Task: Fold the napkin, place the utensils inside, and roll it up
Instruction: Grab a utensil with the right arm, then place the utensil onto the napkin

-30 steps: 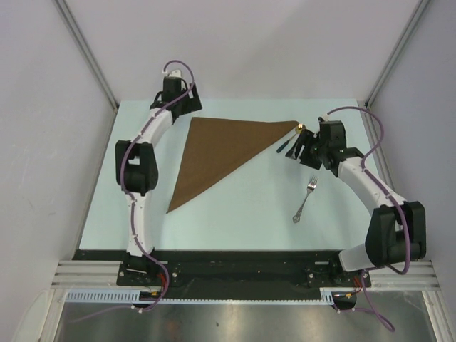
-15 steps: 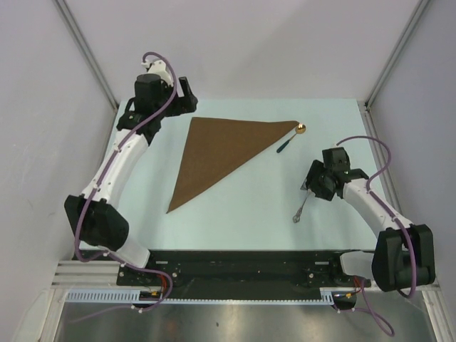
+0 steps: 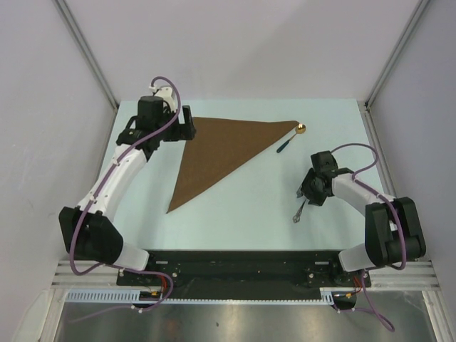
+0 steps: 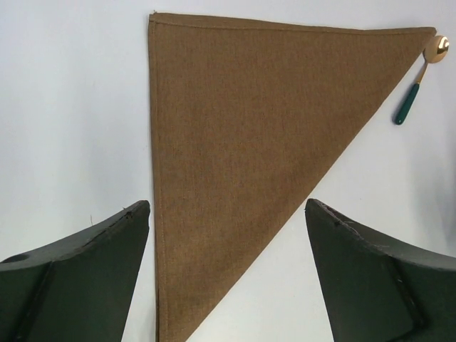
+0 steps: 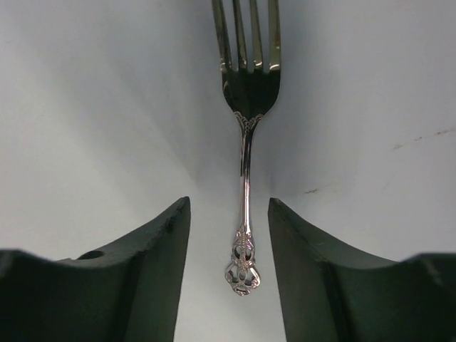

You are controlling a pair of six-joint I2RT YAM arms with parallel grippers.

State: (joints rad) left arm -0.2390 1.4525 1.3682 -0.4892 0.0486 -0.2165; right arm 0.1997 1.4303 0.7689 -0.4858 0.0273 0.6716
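The brown napkin [image 3: 221, 153] [image 4: 235, 142] lies flat on the table, folded into a triangle. A green-handled spoon [image 3: 286, 144] [image 4: 412, 96] with a gold bowl rests at its far right tip. The silver fork [image 3: 299, 212] [image 5: 246, 171] lies at the right, tines pointing away. My right gripper [image 3: 308, 194] [image 5: 229, 203] is low over the fork. It is open, with a jaw on either side of the ornate handle end and a gap on both sides. My left gripper [image 3: 187, 125] [image 4: 228, 206] hovers wide open above the napkin's left edge, holding nothing.
The pale table [image 3: 235, 214] ends at a black rail [image 3: 242, 260] near the arm bases. Grey walls and slanted metal posts [image 3: 85, 53] [image 3: 399, 50] close in the left, back and right sides.
My right gripper left the spoon area, came toward the near side to the fork and dropped around its handle, jaws narrowing. The left arm swung out and back toward the napkin's left corner.
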